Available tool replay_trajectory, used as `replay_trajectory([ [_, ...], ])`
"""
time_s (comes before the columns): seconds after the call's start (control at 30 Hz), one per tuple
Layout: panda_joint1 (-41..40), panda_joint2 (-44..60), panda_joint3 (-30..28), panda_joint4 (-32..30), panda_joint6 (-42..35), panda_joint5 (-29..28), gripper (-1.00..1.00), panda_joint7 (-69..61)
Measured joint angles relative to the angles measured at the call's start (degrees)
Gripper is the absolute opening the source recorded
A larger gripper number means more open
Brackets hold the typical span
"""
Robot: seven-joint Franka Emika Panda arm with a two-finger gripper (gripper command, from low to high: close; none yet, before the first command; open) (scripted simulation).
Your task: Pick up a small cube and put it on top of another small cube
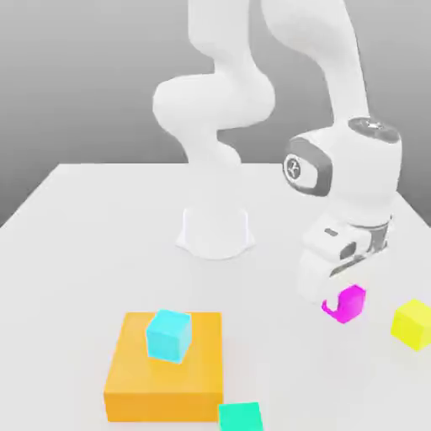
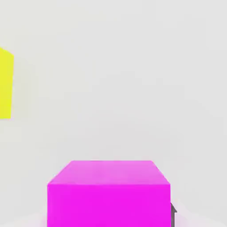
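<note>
Magenta cube: I have it between my fingertips, over the white table, on the exterior view's right; whether it touches the surface or hangs just clear, I cannot tell.
My gripper: drawn together and clamped on that cube, one side of me covering part of its face in the exterior view.
Way from me to it: none left to cross, it lies right in my grasp; being a cube, it has no long axis to match, so I judge that a straight lift comes next.
Its look: plain, bright magenta, flat-faced and sharp-edged, with a paler face in the hand view.
Yellow cube: just beside, the nearest other cube to me, a possible base.
Cyan cube: well apart, on the orange block.
Green block: near the orange block's corner.
Base cube: the task names none, so I cannot say which.
</note>
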Motion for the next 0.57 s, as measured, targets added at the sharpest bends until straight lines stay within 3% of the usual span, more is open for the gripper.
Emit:
replay_trajectory([
  [0.3,-15.5,-11.0,-15.0,4.7,-15.7,-0.7,-1.0,-19.4],
  [0.47,-16.2,-3.4,-16.7,3.7,-7.2,1.3,-1.0,-22.5],
  [0.5,-16.2,-2.4,-16.8,3.5,-6.1,1.5,1.0,-22.7],
  [0.57,-16.2,-2.4,-16.8,3.5,-6.1,1.5,1.0,-22.7],
])
